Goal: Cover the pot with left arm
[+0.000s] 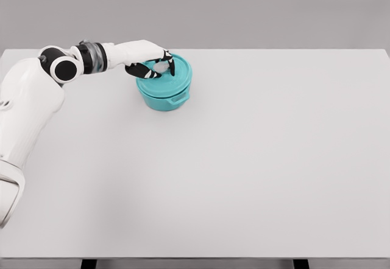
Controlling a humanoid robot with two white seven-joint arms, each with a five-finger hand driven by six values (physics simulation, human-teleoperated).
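Observation:
A teal pot [163,97] stands on the white table toward the back left, with a teal lid [177,74] lying on top of it. My left hand [156,66] reaches in from the left and rests over the lid, its dark fingers curled around the small grey knob at the lid's centre. The lid looks level on the pot's rim. A side handle of the pot [180,99] shows at its front right. My right arm does not appear in the head view.
The white table [256,171] spans nearly the whole view, with its front edge near the bottom. My left upper arm and shoulder [24,111] fill the left side.

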